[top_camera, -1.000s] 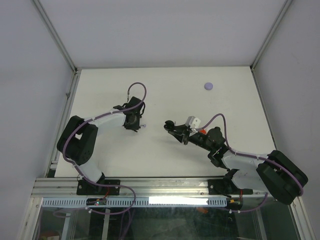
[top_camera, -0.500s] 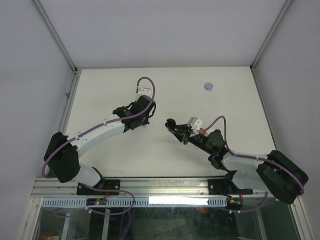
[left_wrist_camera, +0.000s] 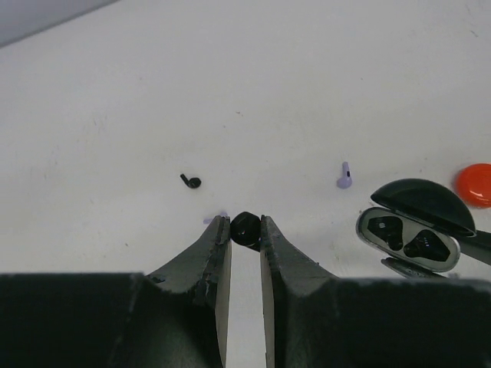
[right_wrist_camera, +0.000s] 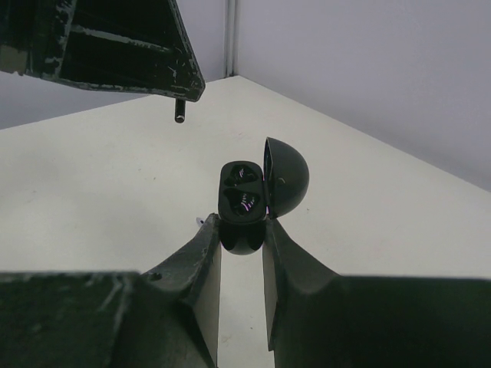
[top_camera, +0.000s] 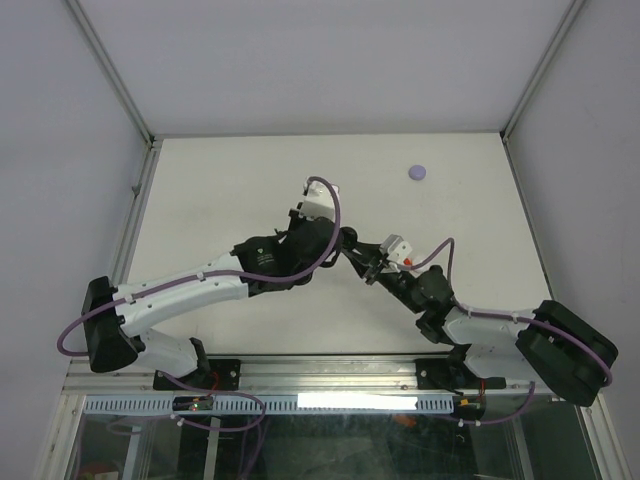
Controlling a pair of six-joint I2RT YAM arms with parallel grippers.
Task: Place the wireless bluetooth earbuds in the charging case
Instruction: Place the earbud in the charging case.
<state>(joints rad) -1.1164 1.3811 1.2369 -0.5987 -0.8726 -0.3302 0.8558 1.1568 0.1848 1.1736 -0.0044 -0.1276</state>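
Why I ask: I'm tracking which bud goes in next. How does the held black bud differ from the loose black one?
The held bud is pinched in the left gripper, up off the table; the loose bud lies free on it. In the right wrist view the held bud's stem points straight down; the loose bud lies flat on its side. Both are black, tiny and stemmed.

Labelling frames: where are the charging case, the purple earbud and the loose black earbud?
charging case (left_wrist_camera: pixel 406 234), left wrist view, inner tray
purple earbud (left_wrist_camera: pixel 345 179), left wrist view, body
loose black earbud (left_wrist_camera: pixel 193 182), left wrist view, head
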